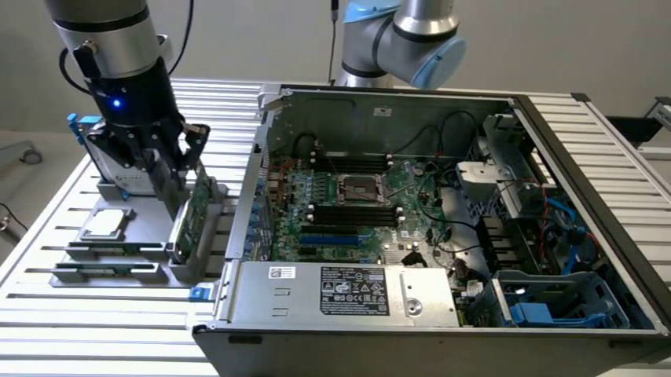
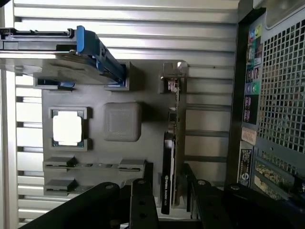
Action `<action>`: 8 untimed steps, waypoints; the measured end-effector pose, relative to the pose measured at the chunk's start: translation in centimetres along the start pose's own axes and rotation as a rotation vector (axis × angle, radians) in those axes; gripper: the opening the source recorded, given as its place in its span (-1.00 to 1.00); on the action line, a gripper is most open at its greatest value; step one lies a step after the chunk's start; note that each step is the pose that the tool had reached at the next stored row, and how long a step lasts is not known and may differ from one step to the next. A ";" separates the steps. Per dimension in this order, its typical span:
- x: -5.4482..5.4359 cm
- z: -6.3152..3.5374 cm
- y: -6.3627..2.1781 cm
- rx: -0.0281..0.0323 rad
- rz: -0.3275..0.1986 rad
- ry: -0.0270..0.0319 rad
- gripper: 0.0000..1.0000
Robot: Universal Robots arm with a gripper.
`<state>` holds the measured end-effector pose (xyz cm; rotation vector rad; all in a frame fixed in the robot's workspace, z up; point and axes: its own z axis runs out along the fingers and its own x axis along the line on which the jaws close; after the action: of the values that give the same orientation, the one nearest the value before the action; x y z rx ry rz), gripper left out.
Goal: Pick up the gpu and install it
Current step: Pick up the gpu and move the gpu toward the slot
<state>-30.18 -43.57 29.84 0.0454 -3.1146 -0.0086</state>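
Green board on one face, glossy black shroud on the other: the gpu [image 1: 193,214] stands on edge in a slot of the grey holder [image 2: 152,129]. The holder sits on the slatted tabletop [image 1: 63,314] on the exterior view's left, just beside the open computer case [image 1: 419,98]. My hand [image 2: 170,186] is open and straddles the card, with fingers [image 2: 143,200] either side and a gap showing on both. For a clean grasp I'd centre the card between the pads. I'd clamp on the flat faces, well away from the silver bracket [image 2: 174,71], and close slowly and evenly so the card isn't tilted or jammed in its slot.
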 end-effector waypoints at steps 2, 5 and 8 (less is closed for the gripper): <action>0.0 0.36 -0.14 -0.0001 0.000 -0.0001 -0.28; -0.2 0.91 -0.23 0.0003 -0.001 0.0000 -0.28; -0.7 1.45 -0.25 0.0008 -0.001 -0.0004 -0.28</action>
<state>-29.54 -43.79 28.37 0.0473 -3.1150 -0.0075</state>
